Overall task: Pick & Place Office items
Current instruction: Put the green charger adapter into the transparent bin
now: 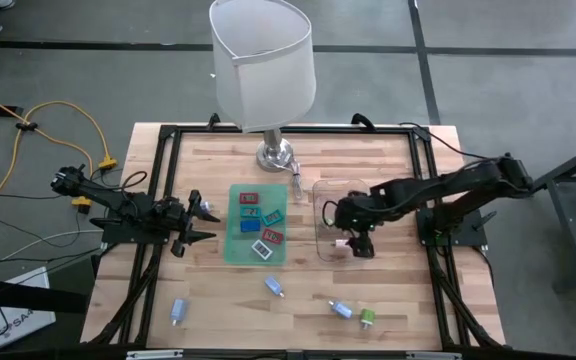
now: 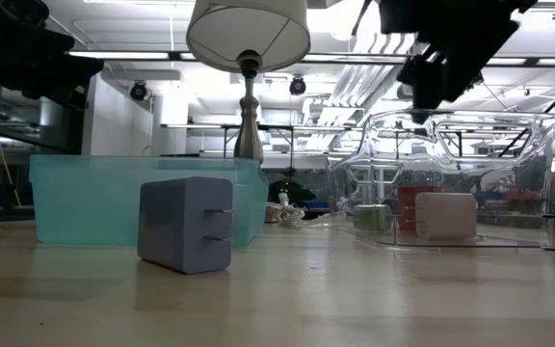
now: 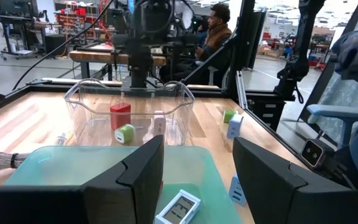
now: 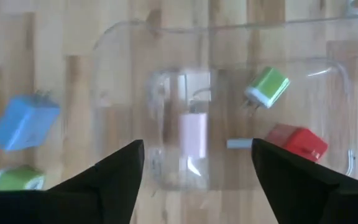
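My right gripper [image 4: 197,146] hangs open over the clear tray [image 1: 320,215], fingers pointing down, touching nothing. In the tray lie a pink piece [image 4: 193,134], a green charger [image 4: 267,87] and a red block [image 4: 297,142]. Several flat office items [image 1: 258,222] lie in the green bin [image 1: 236,250]. Loose on the wood near the front edge lie light-blue pieces [image 1: 178,310] [image 1: 273,287] [image 1: 340,308] and a green one [image 1: 366,318]. My left gripper [image 1: 203,220] waits open at the bin's left edge, pointing level at the tray.
A table lamp [image 1: 276,155] stands at the far edge behind the bin and tray. A black frame [image 1: 163,150] runs around the tabletop. Bare wood lies between the bin and the near edge. A seated person [image 3: 219,28] shows beyond the table.
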You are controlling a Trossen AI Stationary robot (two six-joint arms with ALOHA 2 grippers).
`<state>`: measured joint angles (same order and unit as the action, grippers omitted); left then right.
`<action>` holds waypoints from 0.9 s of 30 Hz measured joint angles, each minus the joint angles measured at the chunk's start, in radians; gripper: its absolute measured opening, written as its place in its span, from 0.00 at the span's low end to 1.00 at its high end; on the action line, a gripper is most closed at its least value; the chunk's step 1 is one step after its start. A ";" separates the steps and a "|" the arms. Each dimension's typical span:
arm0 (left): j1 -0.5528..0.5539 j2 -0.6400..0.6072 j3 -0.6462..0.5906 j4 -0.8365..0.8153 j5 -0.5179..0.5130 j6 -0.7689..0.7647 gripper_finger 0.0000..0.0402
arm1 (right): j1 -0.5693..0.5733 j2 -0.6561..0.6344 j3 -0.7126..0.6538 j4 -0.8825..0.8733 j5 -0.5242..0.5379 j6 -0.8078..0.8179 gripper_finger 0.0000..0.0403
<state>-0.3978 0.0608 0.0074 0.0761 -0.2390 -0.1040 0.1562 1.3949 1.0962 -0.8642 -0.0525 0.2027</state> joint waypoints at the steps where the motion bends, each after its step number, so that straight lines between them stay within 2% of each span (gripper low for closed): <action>1: 0.000 0.000 0.000 0.000 0.000 0.000 0.46 | 0.014 -0.011 0.000 -0.009 -0.003 0.007 0.71; 9: 0.000 0.000 0.000 0.000 0.000 0.000 0.46 | 0.157 -0.065 0.000 -0.016 -0.005 0.012 0.71; 20: 0.000 0.000 0.000 0.000 0.000 0.000 0.46 | 0.367 -0.066 0.000 -0.014 -0.028 -0.030 0.71; 27: 0.000 0.000 0.000 0.000 0.000 0.000 0.46 | 0.502 -0.008 0.000 0.060 -0.026 -0.074 0.71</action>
<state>-0.3978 0.0608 0.0074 0.0761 -0.2390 -0.1040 0.6577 1.3868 1.0966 -0.8045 -0.0782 0.1292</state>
